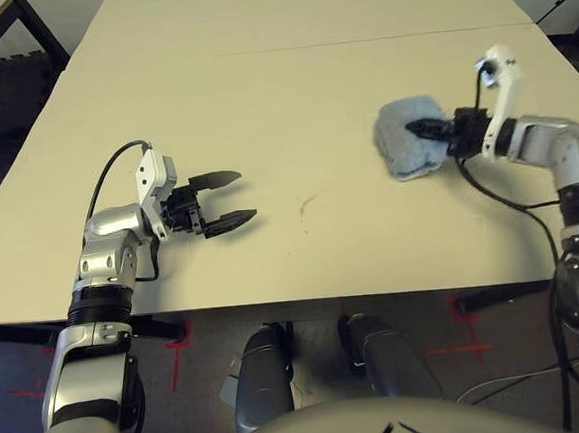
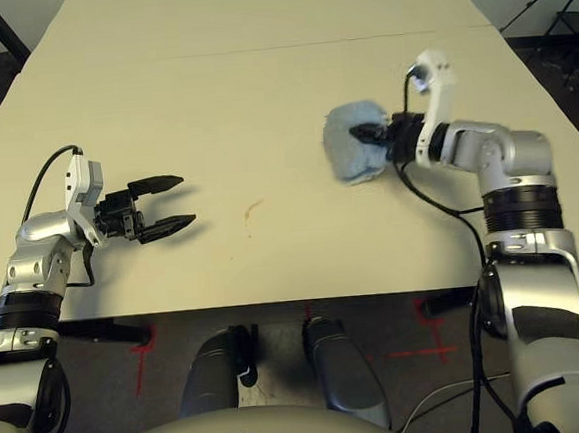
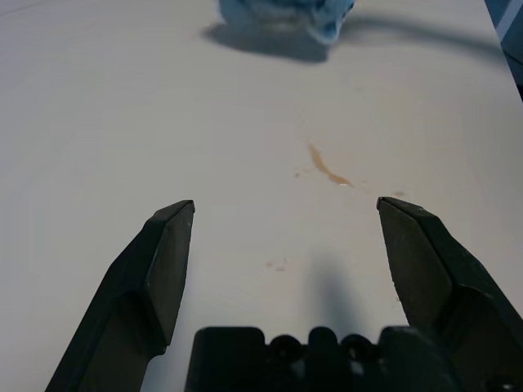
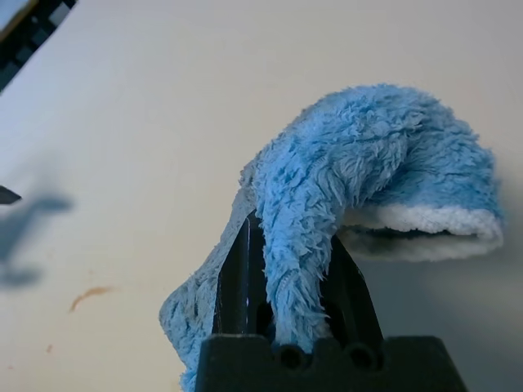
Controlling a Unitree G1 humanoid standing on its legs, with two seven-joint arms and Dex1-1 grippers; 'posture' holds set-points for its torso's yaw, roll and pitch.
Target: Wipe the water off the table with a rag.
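Blue terry fills my right gripper [image 1: 425, 127], which is clamped on the one rag [image 1: 406, 139], bunched over the table [image 1: 260, 98] on my right side. One amber streak of water [image 1: 308, 204] with a few specks beside it lies toward my left and nearer my body, between both arms. My left gripper [image 1: 230, 198] hangs spread and empty just beside it.

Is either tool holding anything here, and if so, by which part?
The right tool is shut on the rag, pinching a bunched fold near its middle. The left tool is open, holding nothing.
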